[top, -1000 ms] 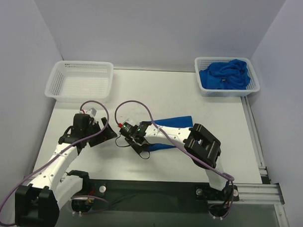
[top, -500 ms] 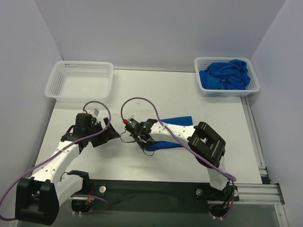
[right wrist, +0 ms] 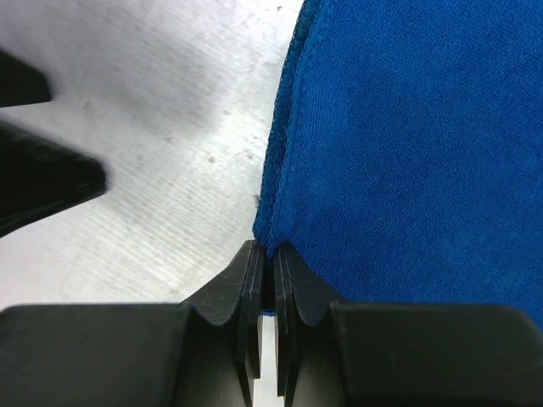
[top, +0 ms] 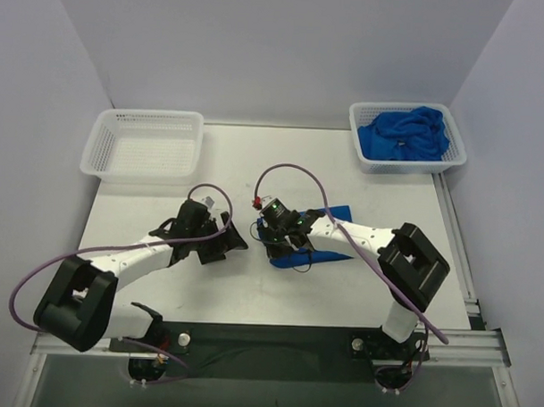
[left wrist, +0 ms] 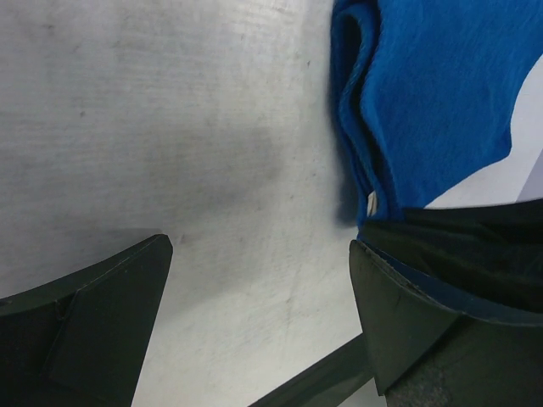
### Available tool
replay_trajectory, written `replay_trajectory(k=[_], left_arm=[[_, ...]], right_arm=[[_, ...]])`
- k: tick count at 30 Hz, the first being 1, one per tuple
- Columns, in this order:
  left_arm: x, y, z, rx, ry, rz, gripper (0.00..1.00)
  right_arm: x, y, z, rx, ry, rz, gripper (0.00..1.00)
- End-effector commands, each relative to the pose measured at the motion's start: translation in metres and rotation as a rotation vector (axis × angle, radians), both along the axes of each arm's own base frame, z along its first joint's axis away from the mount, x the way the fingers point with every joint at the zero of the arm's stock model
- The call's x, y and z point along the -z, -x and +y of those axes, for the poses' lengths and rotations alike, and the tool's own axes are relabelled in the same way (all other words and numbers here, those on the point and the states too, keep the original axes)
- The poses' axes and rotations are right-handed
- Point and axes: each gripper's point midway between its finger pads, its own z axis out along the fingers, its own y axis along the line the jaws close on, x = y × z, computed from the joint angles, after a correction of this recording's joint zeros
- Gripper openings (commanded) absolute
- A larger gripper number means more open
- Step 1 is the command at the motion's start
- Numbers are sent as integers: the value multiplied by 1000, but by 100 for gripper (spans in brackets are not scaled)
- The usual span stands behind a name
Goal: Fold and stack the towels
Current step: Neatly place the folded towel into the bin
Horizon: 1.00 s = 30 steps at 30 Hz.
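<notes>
Folded towel (top: pixel 339 215): royal-blue, lying on the table (top: pixel 255 167) just right of centre, partly under the right arm.
Long axis: in the top view it runs nearly left to right, with only a slight tilt.
Pointing: the left short end faces the left gripper (top: pixel 237 245); the right end points toward the right side of the table, well in front of the basket.
Right gripper (top: pixel 279 248): clenched on the towel at its left end; in the right wrist view the jaws (right wrist: pixel 265 246) are pressed together on a corner of the cloth (right wrist: pixel 407 153), and the stitched hem runs straight away from them.
Left gripper, wrist view (left wrist: pixel 259 246): released, jaws spread wide and grasping nothing, bare table between them.
Left gripper and towel: just beside each other; the towel (left wrist: pixel 441 93) shows a rolled, layered edge next to the right-hand finger (left wrist: pixel 441 314). Whether that finger touches the cloth cannot be told.
Heaped towels (top: pixel 404 132): crumpled blue pile inside the right-hand basket at the far right corner, well apart from the folded one.
Left-hand basket (top: pixel 144 168): white mesh, at the far left of the table.
</notes>
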Motion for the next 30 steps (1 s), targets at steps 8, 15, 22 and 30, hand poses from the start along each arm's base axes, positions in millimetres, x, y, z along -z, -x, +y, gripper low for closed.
replay_trajectory(k=[8, 15, 22, 30], left_arm=[[-5, -59, -56, -83, 166, -69, 98], [19, -62, -67, -113, 132, -14, 97], [43, -45, -58, -165, 89, 45, 98], [51, -36, -67, -148, 75, 68, 97]], right_arm=[[-9, -1, 10, 51, -176, 36, 0], [-7, -1, 15, 66, -226, 53, 0], [-21, -9, 14, 111, -296, 32, 0], [-36, -19, 10, 167, -359, 2, 0]])
